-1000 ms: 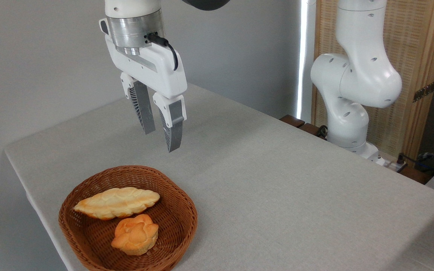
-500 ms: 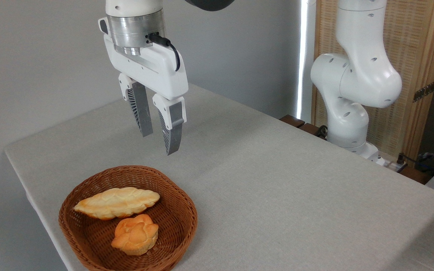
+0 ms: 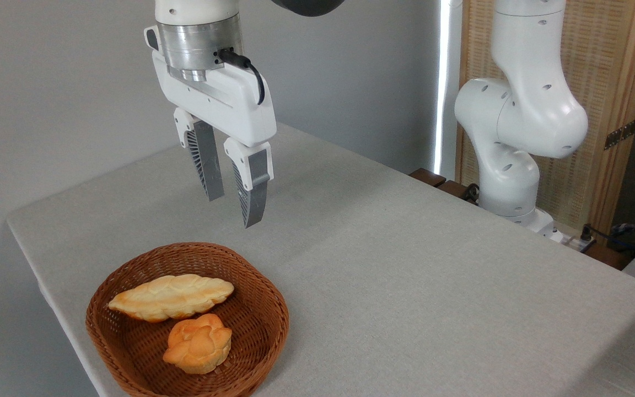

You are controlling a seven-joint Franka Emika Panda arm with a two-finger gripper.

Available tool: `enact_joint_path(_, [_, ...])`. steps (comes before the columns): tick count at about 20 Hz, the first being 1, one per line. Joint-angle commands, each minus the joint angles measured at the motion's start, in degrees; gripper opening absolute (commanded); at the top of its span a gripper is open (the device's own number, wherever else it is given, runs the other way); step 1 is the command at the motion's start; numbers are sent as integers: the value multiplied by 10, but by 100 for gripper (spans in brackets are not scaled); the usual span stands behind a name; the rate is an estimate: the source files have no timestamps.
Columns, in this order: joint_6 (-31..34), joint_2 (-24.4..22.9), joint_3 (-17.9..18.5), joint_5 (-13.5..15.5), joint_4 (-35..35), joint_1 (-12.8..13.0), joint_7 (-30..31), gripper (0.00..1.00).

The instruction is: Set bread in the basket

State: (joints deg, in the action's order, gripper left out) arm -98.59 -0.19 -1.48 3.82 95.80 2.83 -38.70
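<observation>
Grey cloth covers the surface [image 3: 405,264], the largest thing in view, running from the near left corner back toward the wall. Behind its right edge stands the white arm [image 3: 516,110], its base beside a wooden screen, its upper links passing out of the top of the picture and coming down again at the left.

At the near left corner of the surface sits the basket [image 3: 265,331], round, shallow, brown wicker. Two pieces lie inside it. The longer, pale braided loaf [image 3: 171,296] rests across the far half. The bread [image 3: 198,343], the small orange-golden bun with a knobbly top, lies on the basket floor in front of the loaf, touching or almost touching it, and well within the rim.

The hand [image 3: 232,205] hangs in the air above and behind the basket, well clear of the rim and of both pieces. Its two fingers point down with a wide gap between them, and nothing is held in that gap.

Judged from how things lie, the task looks done: the bun is in the basket and the hand is empty and apart from it. Nothing else on the surface appears to need moving; at most the arm may pull away.
</observation>
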Motion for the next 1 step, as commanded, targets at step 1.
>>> enact_joint_path(1, [-3,-6,12,-7,4,10,-1,100])
